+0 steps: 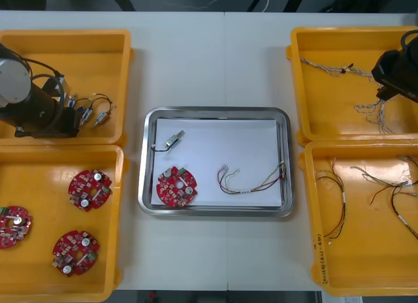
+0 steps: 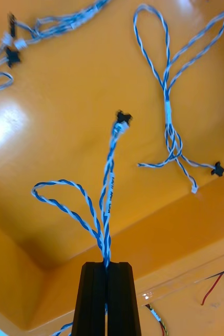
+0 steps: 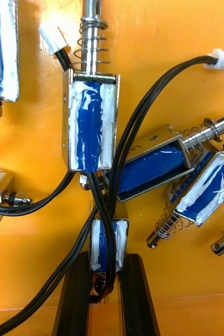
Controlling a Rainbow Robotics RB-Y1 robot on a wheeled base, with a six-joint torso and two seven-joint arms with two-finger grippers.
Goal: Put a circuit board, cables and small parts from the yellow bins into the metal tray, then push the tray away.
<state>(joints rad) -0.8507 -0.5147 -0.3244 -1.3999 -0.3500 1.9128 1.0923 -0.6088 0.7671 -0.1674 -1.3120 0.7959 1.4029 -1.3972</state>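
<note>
Pinching now: right jaws on blue-white cable [image 2: 110, 189] in far right bin [image 1: 326, 107], left jaws on metal part [image 3: 107, 244] in far left bin [image 1: 65, 61]. Lift slowly; black leads [image 3: 135, 113] tangle neighbours [image 3: 153, 168]. Then carry to tray [image 1: 215, 111].

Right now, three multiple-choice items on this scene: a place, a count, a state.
1. Where in the tray is the board? A near left corner; B far right corner; C centre.
2. How many boards in the near left bin? A two; B three; C five.
3. The right jaws, in the far right bin, are: A open; B shut on a blue and white cable; C shut on nothing.
1 A: it sits at that corner. 2 B: three lie there. 3 B: cable pinched between them.
</note>
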